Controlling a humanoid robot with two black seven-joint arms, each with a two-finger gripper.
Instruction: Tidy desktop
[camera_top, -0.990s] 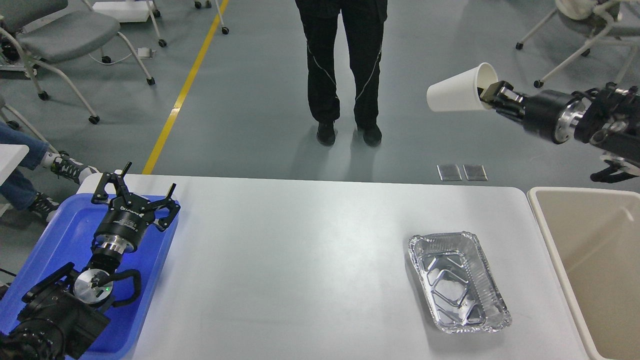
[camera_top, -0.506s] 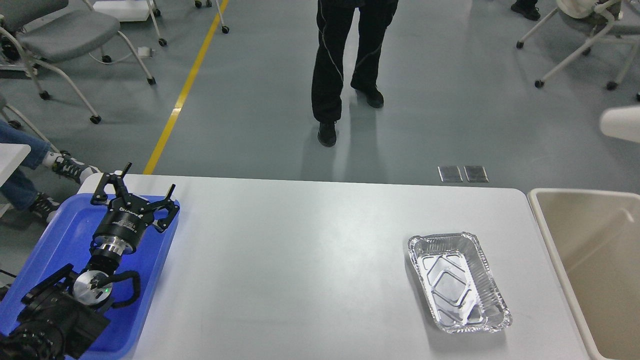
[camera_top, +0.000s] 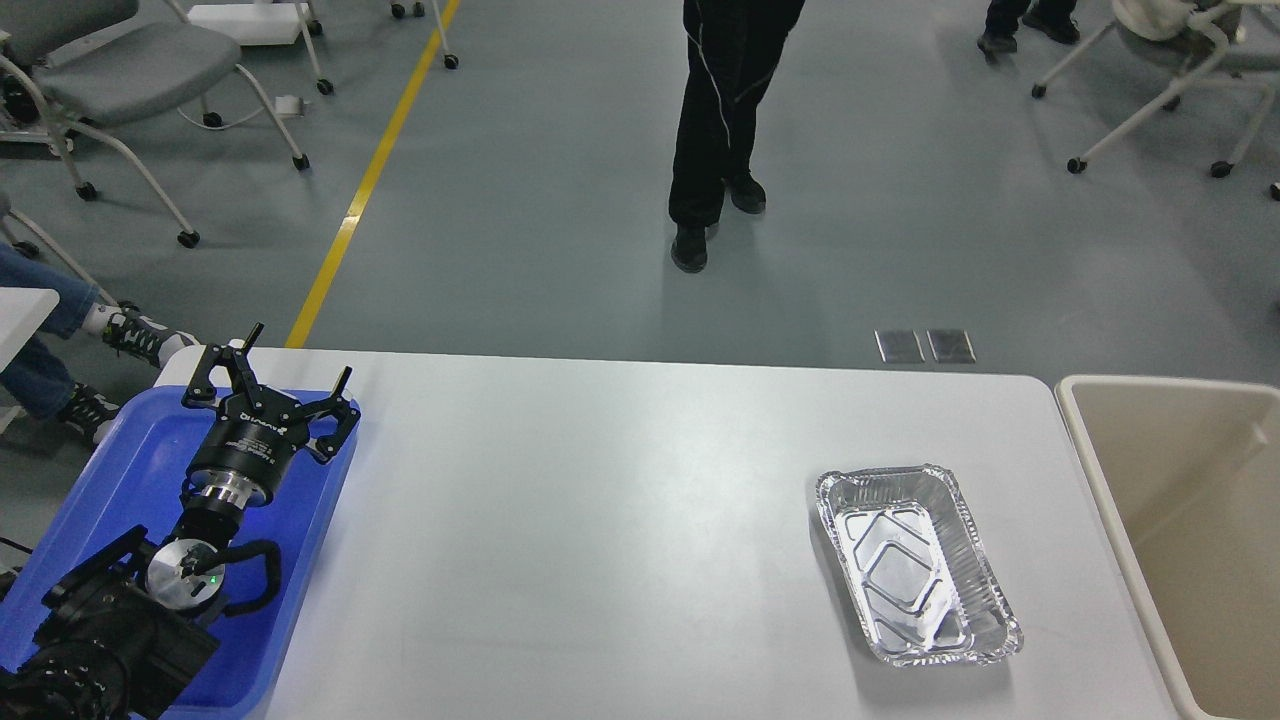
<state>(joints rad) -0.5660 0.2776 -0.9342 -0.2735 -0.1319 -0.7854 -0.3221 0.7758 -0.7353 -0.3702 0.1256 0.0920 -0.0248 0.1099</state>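
The white desktop (camera_top: 620, 500) fills the lower part of the head view. An empty foil tray (camera_top: 915, 562) lies on it at the right. My left gripper (camera_top: 282, 372) is open and empty, hovering over the far end of the blue plastic tray (camera_top: 130, 470) at the left edge. My right arm and gripper are out of view, and no paper cup shows.
A beige bin (camera_top: 1180, 520) stands off the table's right end. A person in black (camera_top: 725, 120) walks on the grey floor beyond the far edge. Chairs stand at the back left (camera_top: 130, 70) and back right (camera_top: 1170, 60).
My right arm, which held a white paper cup high at the right, has swung out of view to the right with it. The person has stepped right and away. My left arm has not moved.
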